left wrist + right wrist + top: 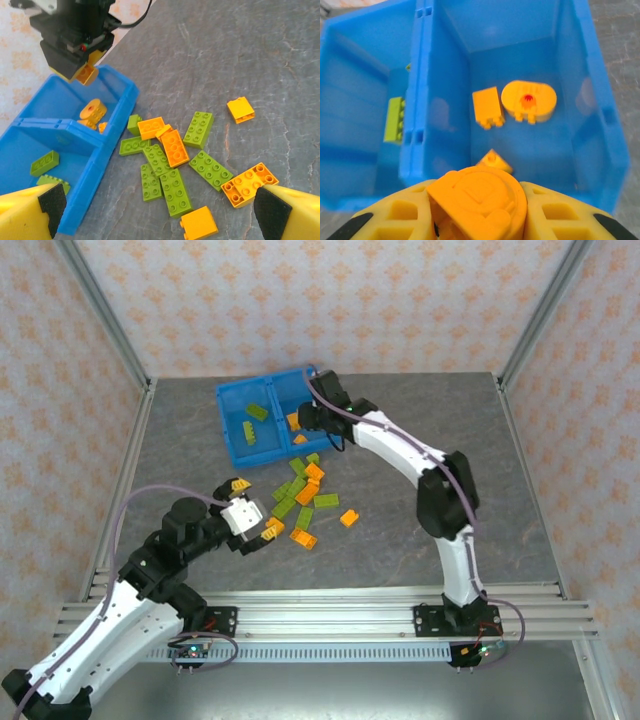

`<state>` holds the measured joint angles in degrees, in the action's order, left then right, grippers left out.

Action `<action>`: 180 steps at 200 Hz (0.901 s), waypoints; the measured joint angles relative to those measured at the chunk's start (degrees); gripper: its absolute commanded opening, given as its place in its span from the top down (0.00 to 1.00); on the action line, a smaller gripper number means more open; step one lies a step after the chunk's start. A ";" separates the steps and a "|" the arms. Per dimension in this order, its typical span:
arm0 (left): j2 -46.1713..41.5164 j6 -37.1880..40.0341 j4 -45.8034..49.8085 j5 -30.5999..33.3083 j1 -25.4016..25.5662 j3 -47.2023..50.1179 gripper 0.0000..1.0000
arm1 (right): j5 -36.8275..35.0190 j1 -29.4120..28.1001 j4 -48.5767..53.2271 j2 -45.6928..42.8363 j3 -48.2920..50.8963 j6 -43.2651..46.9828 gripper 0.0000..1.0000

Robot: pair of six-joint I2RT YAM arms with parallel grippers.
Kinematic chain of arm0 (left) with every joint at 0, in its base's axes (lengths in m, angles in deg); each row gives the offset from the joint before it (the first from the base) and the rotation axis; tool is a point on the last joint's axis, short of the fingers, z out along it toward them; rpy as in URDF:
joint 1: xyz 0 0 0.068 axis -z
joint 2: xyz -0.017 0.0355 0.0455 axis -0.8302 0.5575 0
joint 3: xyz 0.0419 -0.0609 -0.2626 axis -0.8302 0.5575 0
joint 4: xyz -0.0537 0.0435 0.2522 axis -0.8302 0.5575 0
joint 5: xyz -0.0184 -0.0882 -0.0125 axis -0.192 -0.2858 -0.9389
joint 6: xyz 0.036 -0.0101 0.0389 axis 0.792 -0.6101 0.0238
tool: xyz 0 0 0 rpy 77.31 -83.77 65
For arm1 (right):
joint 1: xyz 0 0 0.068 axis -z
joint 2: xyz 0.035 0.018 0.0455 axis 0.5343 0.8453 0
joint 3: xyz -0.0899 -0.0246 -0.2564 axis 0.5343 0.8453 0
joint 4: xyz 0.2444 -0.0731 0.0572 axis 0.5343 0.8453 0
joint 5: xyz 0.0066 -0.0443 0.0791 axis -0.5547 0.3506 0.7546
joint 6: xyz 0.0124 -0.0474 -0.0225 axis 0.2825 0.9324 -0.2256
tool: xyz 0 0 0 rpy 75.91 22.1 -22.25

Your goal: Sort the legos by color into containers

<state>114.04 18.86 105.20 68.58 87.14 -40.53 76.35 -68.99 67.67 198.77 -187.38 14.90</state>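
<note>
Now the right pincer point(477, 222), clamped on an orange brick point(477, 197), should release squarely over the blue bin's right compartment point(520, 60); the left pincer point(255, 508) gapes wide, empty.

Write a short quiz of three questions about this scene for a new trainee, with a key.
1. True or false: the right gripper grips a green brick.
2. In the top view, which compartment of the blue bin holds the green bricks? A left, B right, C both.
3. Fill in: the left gripper, near the loose pile, is ____.
Key: 1 false, it grips an orange piece. 2 A. 3 open.
</note>
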 measured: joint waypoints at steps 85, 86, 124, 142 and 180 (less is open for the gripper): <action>1.40 -0.11 -0.09 1.22 -0.76 -0.02 0.00 | -2.54 0.81 9.97 20.00 -22.97 -0.15 0.44; 1.40 -0.11 -0.09 1.25 -0.79 -0.02 0.00 | -2.47 0.85 10.08 20.02 -23.02 -0.26 0.44; 1.46 -0.11 -0.09 1.44 -0.81 -0.04 0.00 | -1.75 1.14 11.74 19.56 -23.54 -0.31 0.44; 1.73 -0.11 -0.09 1.40 -0.81 -0.04 0.00 | -0.74 1.16 11.43 16.02 -19.47 -0.61 0.44; 1.99 0.83 0.15 -1.62 -0.81 -0.04 0.00 | -0.35 0.81 5.95 -7.96 11.30 -5.88 0.43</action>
<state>116.03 19.69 105.35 66.96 86.33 -40.57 76.00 -68.18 73.62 190.81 -176.08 9.02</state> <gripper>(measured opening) 0.997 0.561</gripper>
